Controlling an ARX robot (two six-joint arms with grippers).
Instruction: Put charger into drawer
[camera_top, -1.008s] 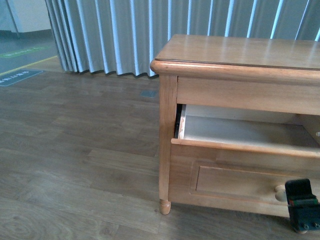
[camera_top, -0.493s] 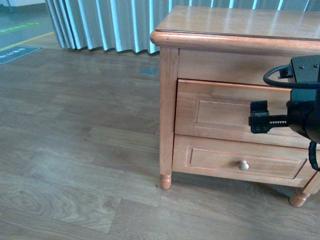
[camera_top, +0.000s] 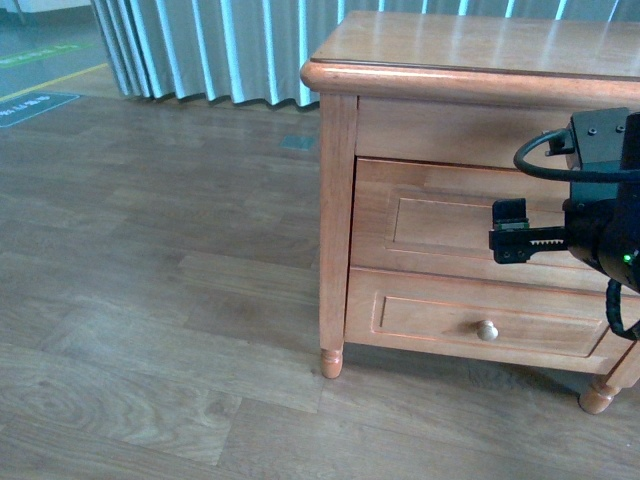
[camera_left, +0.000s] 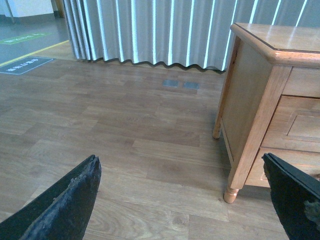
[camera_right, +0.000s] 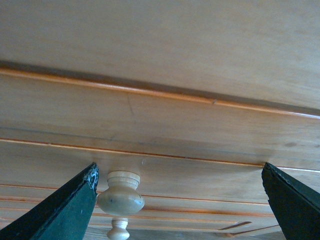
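The charger is out of view in every frame. The drawer (camera_top: 440, 225), the upper and taller one of the honey-brown cabinet, is shut. My right gripper (camera_top: 512, 232) is open and hangs just in front of its panel. In the right wrist view the drawer front (camera_right: 200, 120) fills the frame. Its pale round knob (camera_right: 120, 197) sits between the open jaws of the right gripper (camera_right: 180, 200), close to one finger (camera_right: 70, 210). My left gripper (camera_left: 180, 200) is open and empty over the wooden floor, off the cabinet's left side.
The shallower lower drawer (camera_top: 430, 320) with its knob (camera_top: 487, 330) is shut too. The cabinet top (camera_top: 480, 45) is bare. The cabinet stands on turned legs (camera_top: 331, 362) on plank floor (camera_top: 150, 300). Grey curtains (camera_top: 220, 50) hang behind.
One second ago the upper drawer stood open and the right gripper was low at the right. Now the drawer is shut, and the gripper has risen and shifted slightly left in front of it.
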